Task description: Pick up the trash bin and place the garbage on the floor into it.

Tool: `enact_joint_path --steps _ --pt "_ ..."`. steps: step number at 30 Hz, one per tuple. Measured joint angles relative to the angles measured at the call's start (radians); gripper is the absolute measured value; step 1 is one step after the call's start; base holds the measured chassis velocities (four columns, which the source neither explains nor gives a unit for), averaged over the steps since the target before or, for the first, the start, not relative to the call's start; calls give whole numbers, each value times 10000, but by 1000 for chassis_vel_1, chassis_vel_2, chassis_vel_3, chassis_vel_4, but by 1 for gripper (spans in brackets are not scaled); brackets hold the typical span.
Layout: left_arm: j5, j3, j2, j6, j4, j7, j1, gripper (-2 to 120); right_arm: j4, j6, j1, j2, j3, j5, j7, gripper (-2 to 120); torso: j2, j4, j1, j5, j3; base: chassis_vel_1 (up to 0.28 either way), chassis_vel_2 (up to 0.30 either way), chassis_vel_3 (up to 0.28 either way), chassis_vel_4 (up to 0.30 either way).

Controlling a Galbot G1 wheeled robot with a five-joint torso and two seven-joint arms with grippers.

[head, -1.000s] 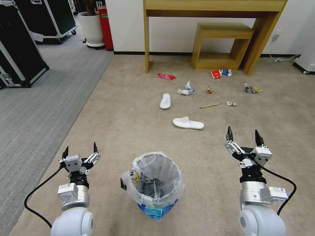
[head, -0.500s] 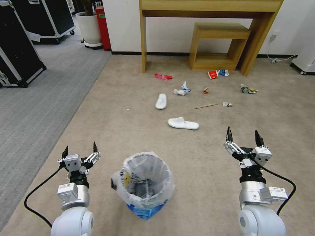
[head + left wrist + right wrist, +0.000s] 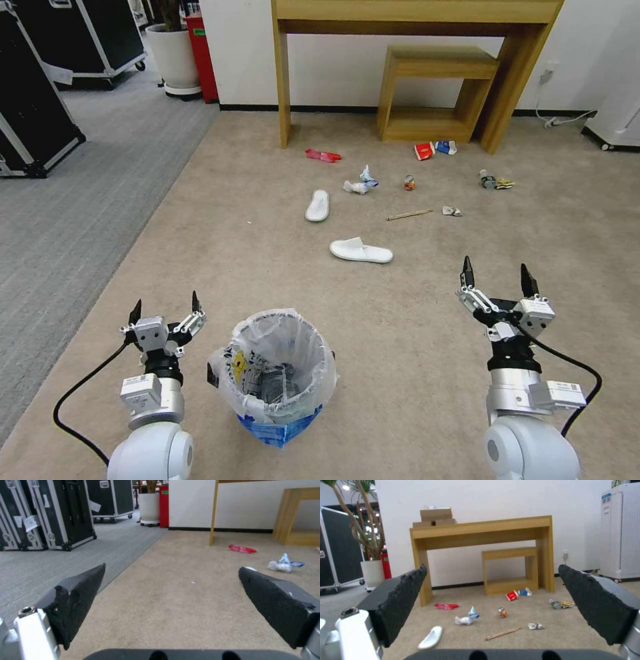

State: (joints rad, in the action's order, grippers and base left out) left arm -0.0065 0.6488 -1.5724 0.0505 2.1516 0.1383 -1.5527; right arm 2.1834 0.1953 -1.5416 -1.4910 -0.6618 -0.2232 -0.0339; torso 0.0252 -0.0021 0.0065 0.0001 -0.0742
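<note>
While both arms hover low over the floor (image 3: pixel 413 313), the trash bin (image 3: pixel 277 367) stands upright on the beige carpet between them, just beside the left gripper (image 3: pixel 165 308) and well apart from the right gripper (image 3: pixel 497 275). Each gripper has its fingers spread wide and holds nothing. Farther ahead, the garbage lies scattered near a wooden table (image 3: pixel 413 13): two white slippers (image 3: pixel 361 251), a red wrapper (image 3: pixel 323 155), crumpled tissues (image 3: pixel 359 184), a small can (image 3: pixel 409 182), a wooden stick (image 3: pixel 408 215) and a red cup (image 3: pixel 422 151).

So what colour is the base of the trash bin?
Blue. The base of the trash bin shows best in the head view, under the clear liner.
</note>
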Motion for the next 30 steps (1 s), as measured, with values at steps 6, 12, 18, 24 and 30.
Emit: enact_joint_path --steps 6,12,18,24,30 --pt "-83 -223 148 439 590 151 -221 100 35 -55 5 125 -17 -62 -8 100 0 0 0 -1 0 0 0 0 0" --pt "-797 -532 677 1461 1506 150 -625 100 29 -81 -9 223 -51 -94 -38 100 0 0 0 -1 0 0 0 0 0" --pt "-2214 -995 1285 2560 2109 933 -989 100 27 -123 -24 255 -81 -96 -62 100 0 0 0 -1 0 0 0 0 0" --pt "-3923 -1362 2610 4619 2339 2154 -1402 100 22 -207 -7 276 -101 -98 -117 100 0 1 -1 -2 1 0 0 0 0" --pt "-5585 -1520 3369 5790 2313 3099 -1270 100 -19 -243 3 231 -117 -70 -142 100 0 0 -1 -1 0 0 0 0 0"
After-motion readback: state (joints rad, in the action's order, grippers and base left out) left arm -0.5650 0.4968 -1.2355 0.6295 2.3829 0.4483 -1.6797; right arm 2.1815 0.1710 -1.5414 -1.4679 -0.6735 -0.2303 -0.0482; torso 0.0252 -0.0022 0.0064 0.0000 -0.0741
